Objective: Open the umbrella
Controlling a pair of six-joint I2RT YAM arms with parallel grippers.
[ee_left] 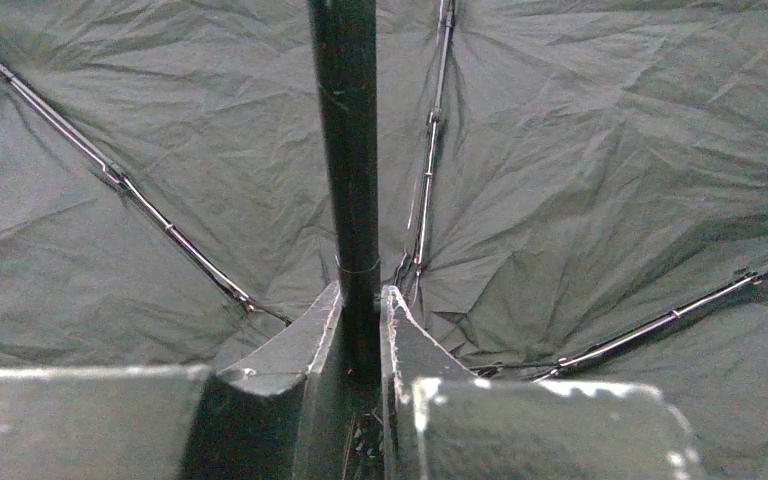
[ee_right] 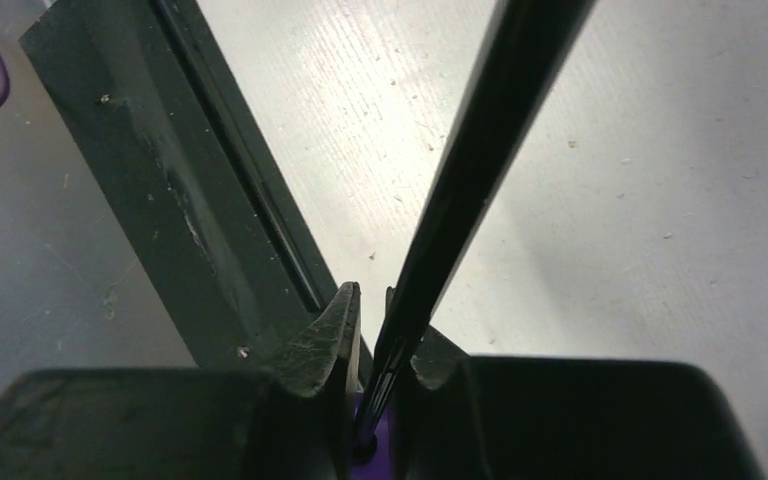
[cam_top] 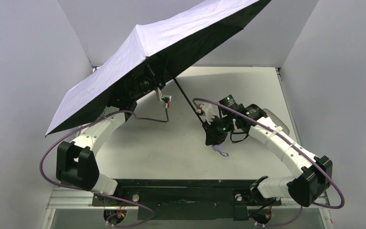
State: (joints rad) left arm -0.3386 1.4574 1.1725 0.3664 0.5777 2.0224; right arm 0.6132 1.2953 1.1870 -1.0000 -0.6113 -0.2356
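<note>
Two sets of jaws hold one line here, and that line is the shaft (cam_top: 186, 100) of the umbrella (cam_top: 138, 52). In the overhead view its pale lilac canopy fills the upper left of the frame, spread wide and tilted with its lower edge at the left, well above the surface (cam_top: 171, 143). The thin black shaft slants from the hub under the canopy down toward the centre right. The left arm (cam_top: 100, 129) reaches up beneath the fabric, and its wrist view shows the left jaws clenched on the thick upper shaft (ee_left: 350, 150), the black underside and ribs (ee_left: 160, 225) fanning out just beyond. The right arm (cam_top: 271, 129) sits at the opposite end. Its wrist view shows the right jaws pinched tight on the narrow lower shaft (ee_right: 480, 150), with a sliver of the lilac handle (ee_right: 380, 442) directly behind them and the wrist loop (cam_top: 223, 152) dangling below in the overhead view. So the long axis runs from jaws to jaws, the left at the canopy end and the right at the handle end. The canopy looks fully spread, so the task seems about done. Whether the runner has latched cannot be seen. Any final push would have to travel along that slanted axis, and the left arm is the nearer one to make it.
</note>
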